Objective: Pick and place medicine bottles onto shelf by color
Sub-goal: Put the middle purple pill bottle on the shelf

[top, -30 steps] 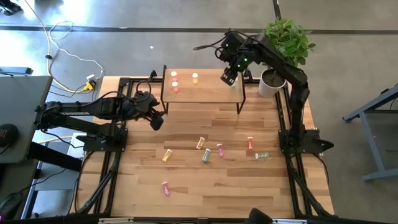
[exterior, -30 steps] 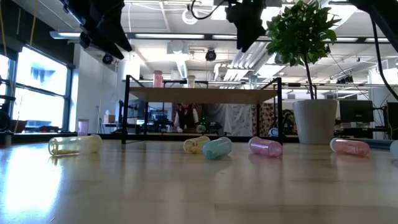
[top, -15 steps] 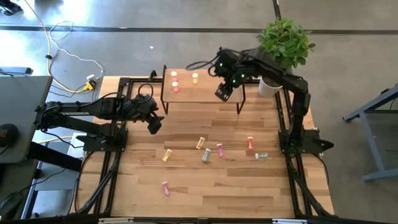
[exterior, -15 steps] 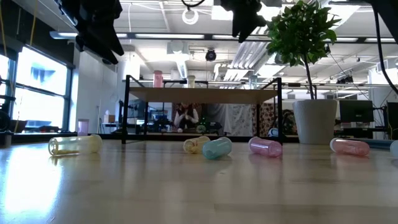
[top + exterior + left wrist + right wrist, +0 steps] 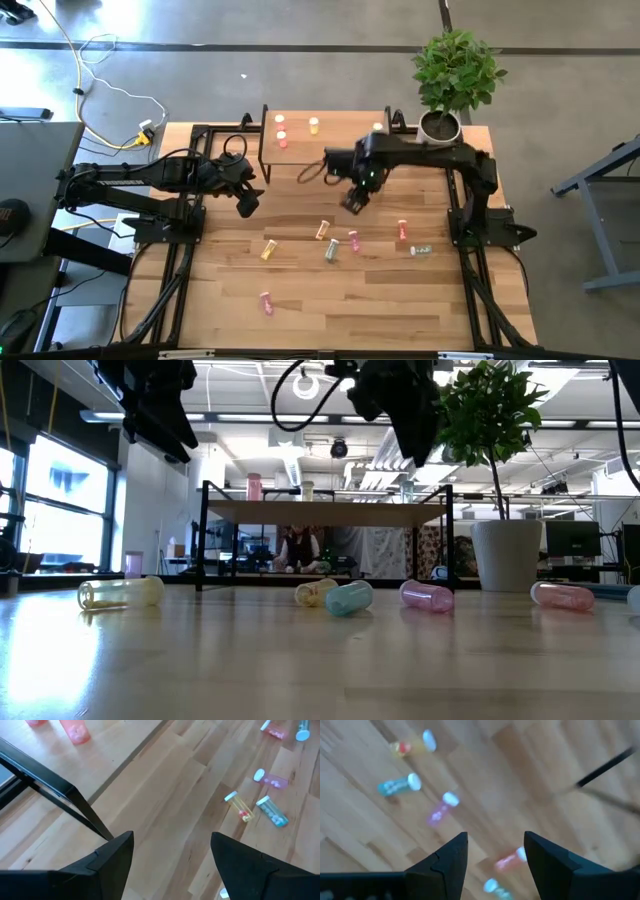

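Shelf: the shelf (image 5: 330,140) is a small raised platform with a light wood top and thin black legs, standing at the far middle of the table (image 5: 340,300).
Bottles on shelf: three stand upright at the shelf's left end, a red-orange bottle (image 5: 283,141), a pink bottle (image 5: 280,121) behind it, and a yellow capped bottle (image 5: 313,125) just to their right.
Bottles on table: small cylinders with white caps, all lying on their sides. A yellow bottle (image 5: 322,230), a pale green bottle (image 5: 331,250) and a pink bottle by centre (image 5: 354,242) lie close together mid-table. A second yellow bottle (image 5: 268,249) lies to their left, a red-orange bottle at right (image 5: 402,230) and another pale green bottle (image 5: 421,249) to their right, and a lone pink bottle (image 5: 266,302) nearer the front edge.
Right gripper: the right gripper (image 5: 352,205) hangs above the table just in front of the shelf, jaws apart, nothing between them.
Bottles relative to right gripper: the mid-table cluster lies just beyond its fingers, the pink bottle nearest; no contact.
Left gripper: the left gripper (image 5: 249,201) hovers off the shelf's left front leg, jaws wide apart, empty.
Bottles relative to left gripper: the table bottles lie well apart from it.
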{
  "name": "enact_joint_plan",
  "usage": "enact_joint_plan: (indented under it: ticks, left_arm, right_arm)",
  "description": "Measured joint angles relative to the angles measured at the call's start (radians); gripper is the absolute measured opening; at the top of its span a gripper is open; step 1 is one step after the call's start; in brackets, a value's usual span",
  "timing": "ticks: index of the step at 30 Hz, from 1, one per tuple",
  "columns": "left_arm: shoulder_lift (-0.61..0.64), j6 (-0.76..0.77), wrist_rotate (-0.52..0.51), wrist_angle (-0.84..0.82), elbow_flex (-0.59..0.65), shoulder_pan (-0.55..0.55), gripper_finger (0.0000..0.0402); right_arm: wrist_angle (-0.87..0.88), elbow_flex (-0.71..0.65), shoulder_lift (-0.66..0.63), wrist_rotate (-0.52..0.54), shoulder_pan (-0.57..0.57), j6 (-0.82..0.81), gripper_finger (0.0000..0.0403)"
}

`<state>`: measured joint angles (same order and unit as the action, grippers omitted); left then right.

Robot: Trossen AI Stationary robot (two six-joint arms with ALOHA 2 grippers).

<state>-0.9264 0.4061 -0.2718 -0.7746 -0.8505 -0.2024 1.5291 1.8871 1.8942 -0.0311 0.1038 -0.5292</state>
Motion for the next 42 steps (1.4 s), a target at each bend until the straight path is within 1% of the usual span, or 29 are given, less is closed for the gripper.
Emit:
enact_joint_plan:
  ticks: [12,16,22,27,31,34,38,42]
  left_arm:
    - [0.0,0.0,0.0,0.0,0.0,0.0,0.0257]
    - [0.0,0.001,0.007,0.0,0.0,0.0,0.0257]
    - [0.0,0.002,0.038,0.0,0.0,0.0,0.0257]
    - [0.0,0.002,0.041,0.004,0.0,0.0,0.0257]
    - [0.0,0.002,0.041,0.007,0.0,0.0,0.0257]
    - [0.0,0.002,0.041,0.016,0.0,0.0,0.0257]
    - [0.0,0.002,0.035,0.018,0.0,0.0,0.0257]
    - [0.0,0.002,0.032,0.018,0.0,0.0,0.0257]
  right_arm:
    - [-0.247,-0.235,0.0,-0.071,-0.175,-0.295,0.0186]
    - [-0.347,-0.311,0.0,-0.095,-0.22,-0.374,0.0186]
    - [-0.454,-0.413,-0.011,-0.097,-0.263,-0.479,0.0186]
    - [-0.547,-0.502,-0.069,-0.07,-0.282,-0.561,0.0186]
    - [-0.664,-0.617,-0.158,-0.009,-0.288,-0.66,0.0184]
    - [-0.755,-0.701,-0.223,0.023,-0.272,-0.72,0.0181]
    - [-0.873,-0.766,-0.273,0.041,-0.233,-0.727,0.0181]
    - [-0.915,-0.774,-0.274,0.053,-0.192,-0.696,0.0181]
